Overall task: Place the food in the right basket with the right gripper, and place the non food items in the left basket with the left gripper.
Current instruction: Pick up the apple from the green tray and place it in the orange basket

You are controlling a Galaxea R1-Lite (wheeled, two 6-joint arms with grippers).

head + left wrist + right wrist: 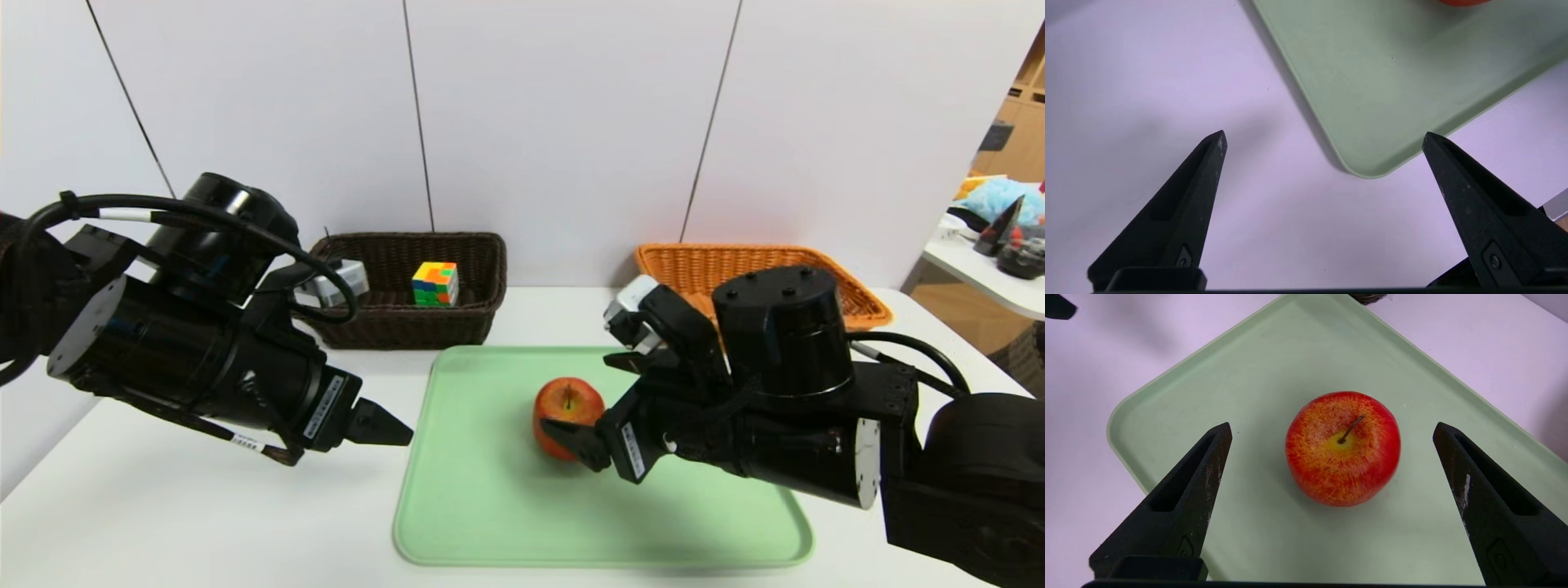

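Near the middle of the green tray (490, 523), the apple (1343, 448) sits stem-up between the right gripper's (1332, 430) spread jaws, which should descend centred before closing; the left gripper (1324, 138) hovers spread off the tray's left edge.

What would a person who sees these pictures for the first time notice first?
First, the red apple in the middle of the green tray, with the open right hand around it but not touching it. Next, the colourful cube in the dark basket at the back left. The orange basket at the back right shows nothing inside.
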